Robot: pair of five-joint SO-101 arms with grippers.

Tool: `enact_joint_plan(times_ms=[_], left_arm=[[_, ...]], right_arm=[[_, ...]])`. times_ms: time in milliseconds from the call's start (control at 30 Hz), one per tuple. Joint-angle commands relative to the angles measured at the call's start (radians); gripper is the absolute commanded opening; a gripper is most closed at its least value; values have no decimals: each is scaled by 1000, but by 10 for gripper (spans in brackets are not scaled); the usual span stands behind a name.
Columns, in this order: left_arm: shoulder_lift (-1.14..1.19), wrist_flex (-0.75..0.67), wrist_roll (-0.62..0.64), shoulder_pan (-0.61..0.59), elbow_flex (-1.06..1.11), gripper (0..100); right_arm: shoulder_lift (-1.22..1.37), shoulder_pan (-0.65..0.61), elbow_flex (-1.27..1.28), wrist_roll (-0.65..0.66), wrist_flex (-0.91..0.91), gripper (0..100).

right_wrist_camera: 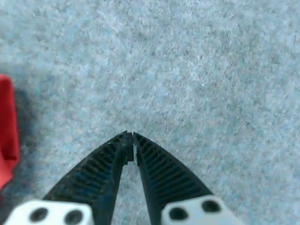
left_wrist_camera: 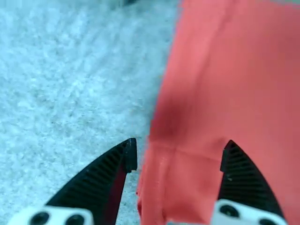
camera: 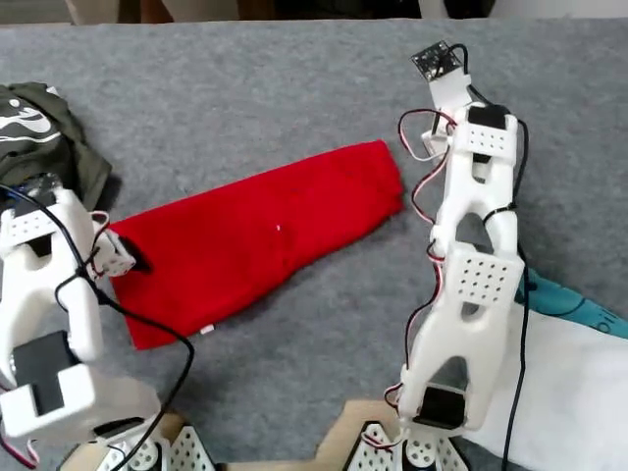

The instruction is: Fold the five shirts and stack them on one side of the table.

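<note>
Shirt edge sits inside spread left end effector.

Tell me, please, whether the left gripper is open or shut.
Open: the left gripper shows its jaws apart, straddling an edge of the red shirt.

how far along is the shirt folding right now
Done: red shirt is folded into a long strip. In hand: left gripper open astride its end, right gripper shut over bare felt. Left: dark shirt crumpled at one edge. White shirt is stacked on teal shirt at the other.
</note>
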Motion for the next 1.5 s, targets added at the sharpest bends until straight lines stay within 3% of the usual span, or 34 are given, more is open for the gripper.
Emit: enact_joint_plan(times_ms=[0, 167, 467, 833, 933, 1200, 1333, 1467], left_arm=[[44, -14, 5, -12, -44, 295], [162, -63, 8, -12, -46, 281], [354, -77, 5, -12, -232, 17], [415, 112, -2, 124, -548, 19], [420, 236, -2, 161, -718, 19], [421, 295, -2, 382, -954, 19], [423, 321, 2, 537, -1000, 19], [423, 249, 0, 677, -1008, 19]], right_arm=[[16, 15, -107, -9, 34, 9], [54, 16, -173, -9, 69, 9], [71, 16, -199, -11, 81, 9], [67, 48, -203, -25, 68, 6], [71, 81, -234, -126, 44, 6], [71, 197, -251, -379, -29, 6], [71, 202, -248, -388, -38, 6], [71, 202, -248, -388, -38, 6]])
